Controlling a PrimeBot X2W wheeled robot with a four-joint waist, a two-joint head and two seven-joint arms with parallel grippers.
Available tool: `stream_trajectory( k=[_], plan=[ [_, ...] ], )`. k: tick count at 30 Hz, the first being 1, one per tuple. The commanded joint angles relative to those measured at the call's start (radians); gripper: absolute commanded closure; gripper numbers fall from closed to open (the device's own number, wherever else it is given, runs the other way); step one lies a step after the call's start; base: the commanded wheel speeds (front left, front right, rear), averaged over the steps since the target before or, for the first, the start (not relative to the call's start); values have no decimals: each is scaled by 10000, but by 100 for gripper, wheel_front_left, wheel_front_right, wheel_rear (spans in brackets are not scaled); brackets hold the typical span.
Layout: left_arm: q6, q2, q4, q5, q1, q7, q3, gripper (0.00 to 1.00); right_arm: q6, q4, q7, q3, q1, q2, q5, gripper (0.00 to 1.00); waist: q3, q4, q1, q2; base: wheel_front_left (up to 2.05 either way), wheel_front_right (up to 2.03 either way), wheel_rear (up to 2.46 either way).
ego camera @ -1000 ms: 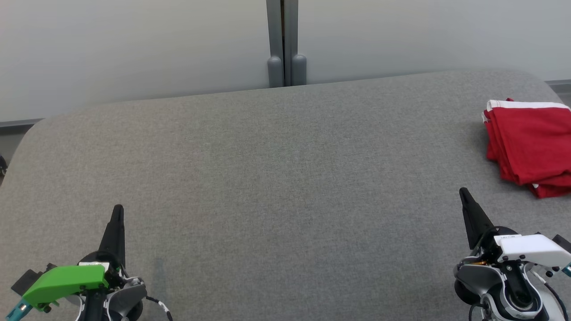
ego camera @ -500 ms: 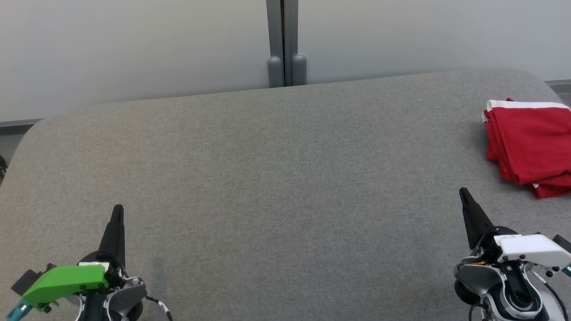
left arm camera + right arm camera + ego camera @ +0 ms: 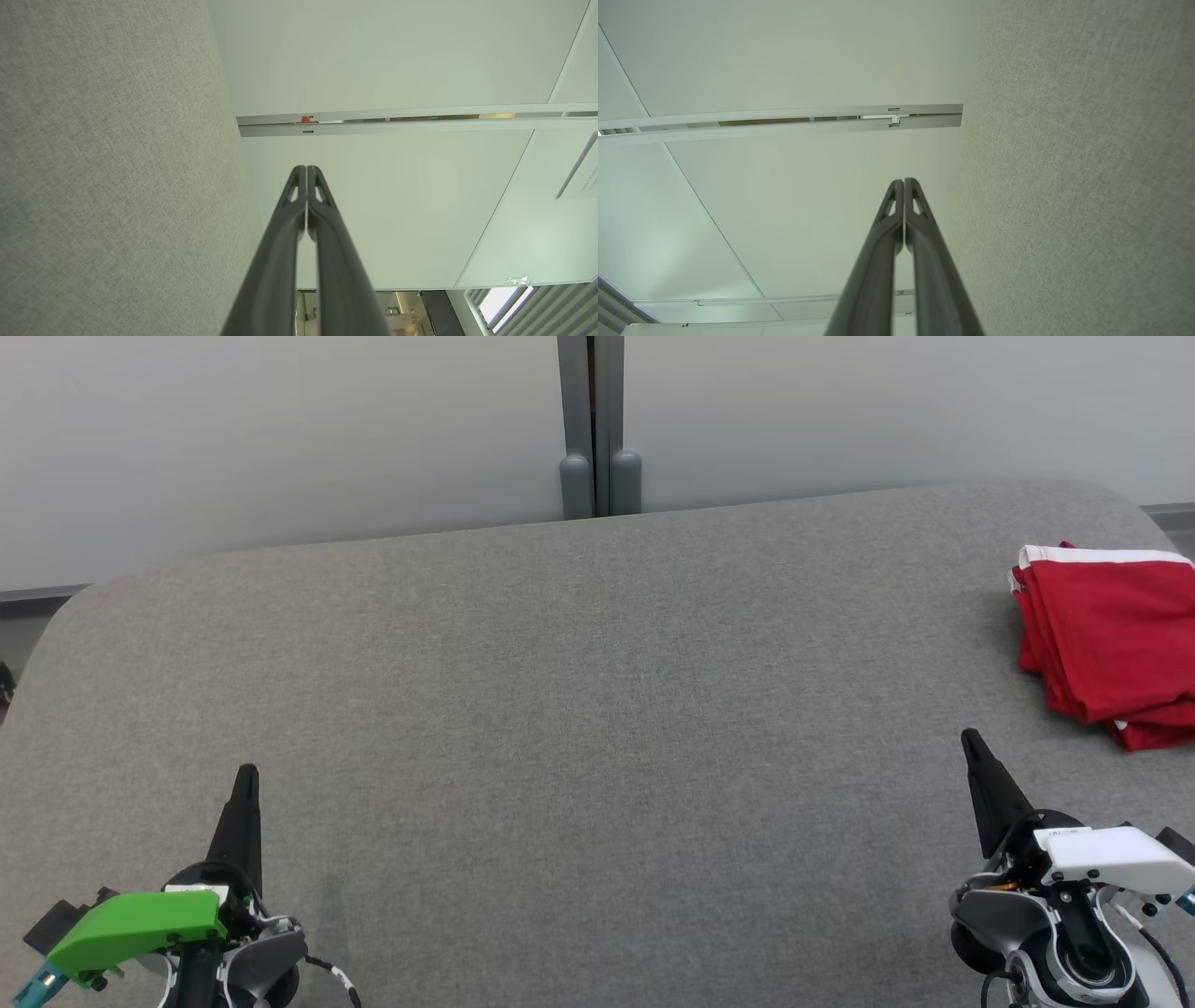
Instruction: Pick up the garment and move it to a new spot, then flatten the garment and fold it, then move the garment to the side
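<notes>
A red garment (image 3: pixel 1111 639) with a white trim lies folded into a compact stack at the right edge of the grey padded table (image 3: pixel 579 709), partly cut off by the head view's border. My right gripper (image 3: pixel 971 739) rests at the lower right, shut and empty, its tip a short way in front of the garment and not touching it. My left gripper (image 3: pixel 246 775) sits at the lower left, also shut with nothing in it. In the left wrist view the left gripper (image 3: pixel 306 169) has its fingers pressed together; in the right wrist view the right gripper (image 3: pixel 904 181) likewise.
A pale wall with a grey vertical post (image 3: pixel 594 425) stands right behind the table's far edge. The table's rounded corners fall away at the far left and far right.
</notes>
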Motion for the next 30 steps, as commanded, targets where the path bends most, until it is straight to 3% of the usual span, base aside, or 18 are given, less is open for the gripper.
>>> stream_trajectory(
  k=[1, 30],
  plan=[
    [-63, 8, 12, 52, -133, 47, 30, 100, 4, 12, 27, -12, -51, -38, 67, 100, 0, 0, 0, 0, 0, 0, 0],
    [-63, 7, 12, 58, -134, 51, 34, 100, 4, 12, 27, -11, -51, -38, 69, 100, 0, 0, 0, 0, 0, 0, 0]
  ],
)
